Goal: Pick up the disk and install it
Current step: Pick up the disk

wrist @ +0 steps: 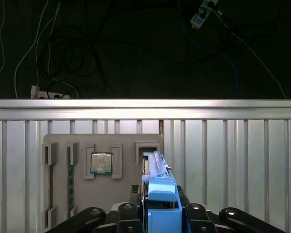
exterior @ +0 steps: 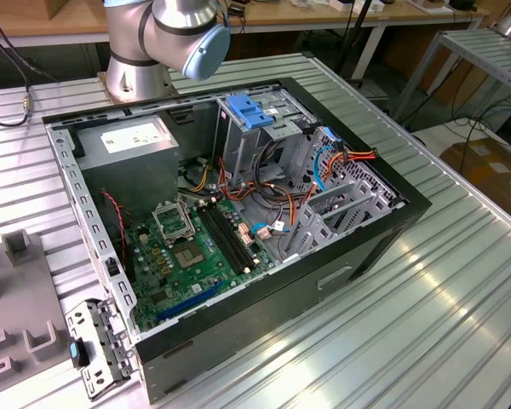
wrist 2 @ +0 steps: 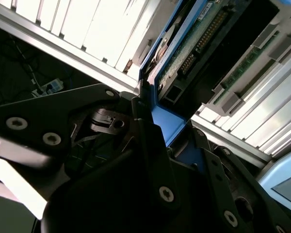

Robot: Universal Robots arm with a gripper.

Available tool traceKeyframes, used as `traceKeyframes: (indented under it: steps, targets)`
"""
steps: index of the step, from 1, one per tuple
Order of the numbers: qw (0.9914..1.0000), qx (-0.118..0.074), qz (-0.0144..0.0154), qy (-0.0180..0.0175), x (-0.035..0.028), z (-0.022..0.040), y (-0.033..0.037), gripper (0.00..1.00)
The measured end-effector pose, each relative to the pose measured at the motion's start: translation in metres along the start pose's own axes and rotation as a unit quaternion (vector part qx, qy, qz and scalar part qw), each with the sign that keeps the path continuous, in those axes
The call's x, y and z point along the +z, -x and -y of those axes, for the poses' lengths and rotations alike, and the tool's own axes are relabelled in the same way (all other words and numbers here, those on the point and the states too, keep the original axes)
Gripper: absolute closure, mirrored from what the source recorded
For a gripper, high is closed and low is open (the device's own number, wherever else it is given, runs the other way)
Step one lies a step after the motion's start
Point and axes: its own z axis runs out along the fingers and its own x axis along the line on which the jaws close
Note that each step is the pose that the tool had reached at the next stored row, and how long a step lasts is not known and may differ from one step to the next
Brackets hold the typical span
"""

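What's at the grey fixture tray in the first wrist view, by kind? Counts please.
processor chip, seated in the tray: 1
memory stick, lying in a tray slot: 1
disk, gripped by the pincer in front of the tray: 1
Total: 3

exterior view: open computer case (exterior: 341, 285) lying on slatted metal table (exterior: 443, 328) | inside: green motherboard (exterior: 187, 256), grey power supply (exterior: 132, 162) (white sticker on top) just beside it | first wrist view: grey fixture tray (wrist: 77, 140) holds CPU chip (wrist: 101, 163)
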Motion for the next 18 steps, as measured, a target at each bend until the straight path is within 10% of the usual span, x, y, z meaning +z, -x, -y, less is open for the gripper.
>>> traceKeyframes:
  steps: [18]
  targets:
    - [1.0,0.0,0.0,0.0001,-0.0119,-0.0003,0.0004,0.63]
